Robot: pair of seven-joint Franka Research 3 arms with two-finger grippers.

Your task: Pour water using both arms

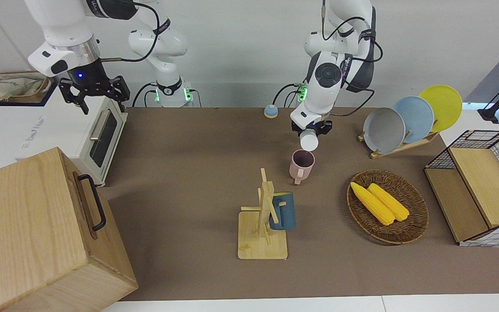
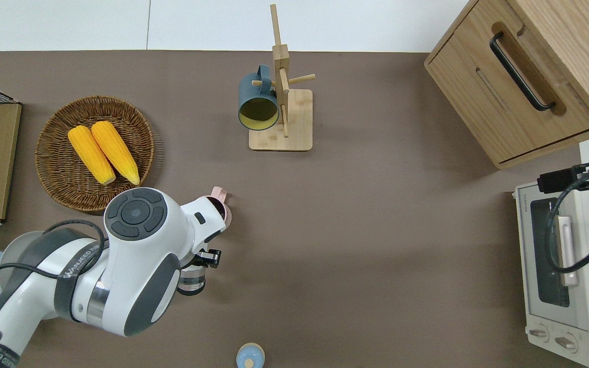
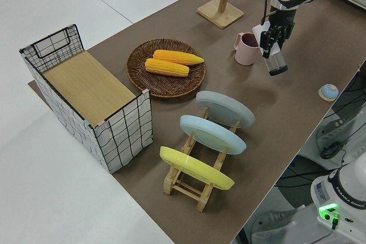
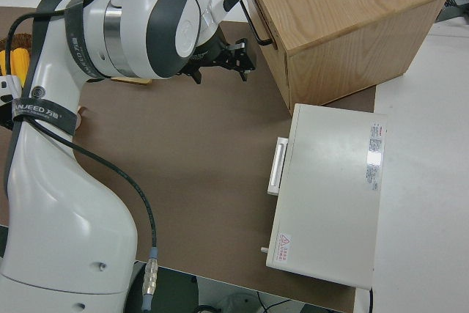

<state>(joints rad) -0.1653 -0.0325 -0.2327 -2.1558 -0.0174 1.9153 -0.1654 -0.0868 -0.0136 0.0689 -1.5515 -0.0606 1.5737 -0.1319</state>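
Note:
My left gripper [image 1: 311, 130] is shut on a clear cup [image 1: 308, 141], which it holds tilted with its dark end down and away from a pink mug [image 1: 301, 164]. The mug stands upright on the brown mat, its handle pointing away from the robots. In the left side view the left gripper [image 3: 273, 39] holds the cup [image 3: 276, 61] just beside the mug [image 3: 247, 48]. From overhead the arm covers most of the mug [image 2: 220, 200], and the cup [image 2: 191, 280] shows under the wrist. The right arm is moving slowly, its gripper [image 1: 94, 90] open.
A wooden mug rack [image 1: 262, 229] carries a blue mug [image 1: 284, 211]. Toward the left arm's end are a wicker basket [image 1: 409, 225] with two corn cobs, a plate rack [image 1: 409, 117] and a wire basket [image 1: 483, 186]. A toaster oven [image 1: 98, 134], a wooden cabinet [image 1: 37, 234] and a small blue knob [image 1: 270, 111] are also there.

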